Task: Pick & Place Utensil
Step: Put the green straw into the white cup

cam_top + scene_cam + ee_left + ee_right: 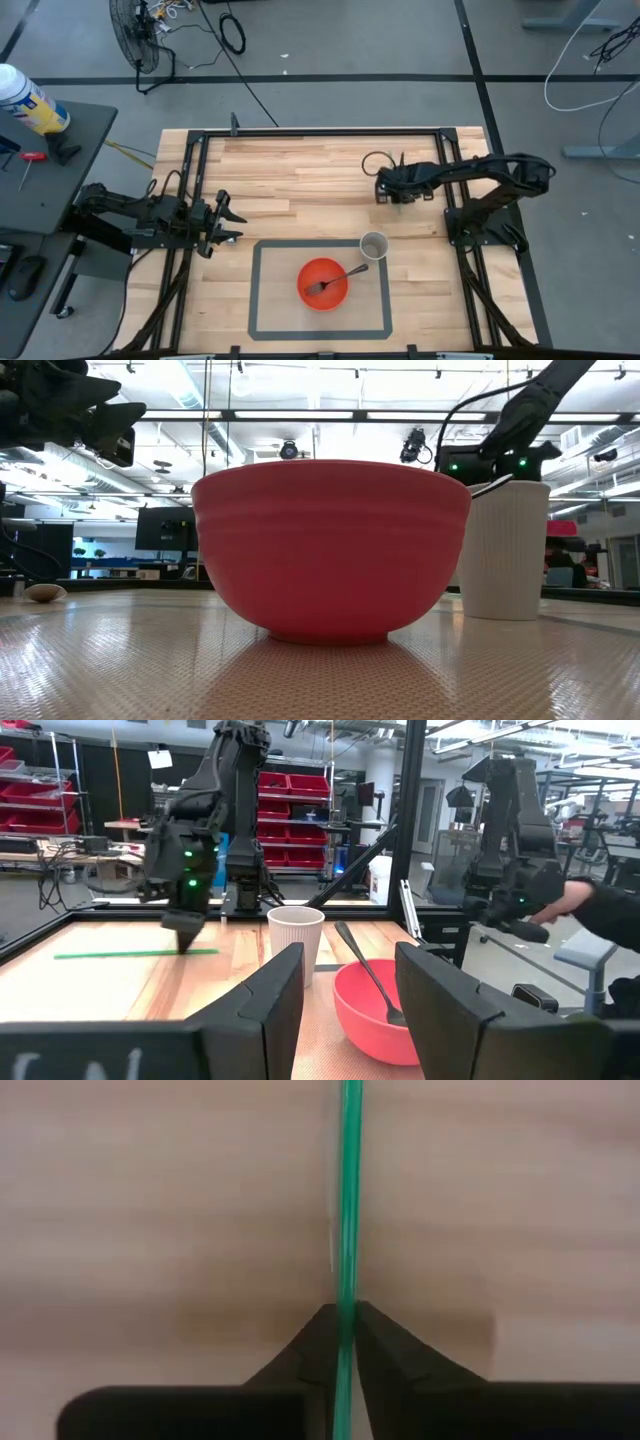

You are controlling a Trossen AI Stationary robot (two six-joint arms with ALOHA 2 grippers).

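The right claw (345, 1330) is down at the desk (300, 170) surface toward its far right, tips pressed in on either side of a thin green straw (349, 1200) that lies flat on the wood; the jaws look closed on it, pinching near one end, probably so the long free part can swing up clear when lifted. From the left wrist view the straw (135, 954) shows as a green line stretched along the boards beneath the lowered right arm.

The left claw (345, 990) waits at the desk's left edge, jaws spread apart and holding nothing, aimed across at the work area as though kept out of the way.

Nearer the front, inside a grey mat (265, 300), sits a red bowl (322, 284) with a fork (335, 279) leaning in it, handle propped on the rim toward the right. A white cup (373, 245) stands just beside the bowl on its far right side; upright and open, it seems the likely place for the straw.

In the left wrist view a person's hand (570, 900) shows far off at the right, beyond the desk.
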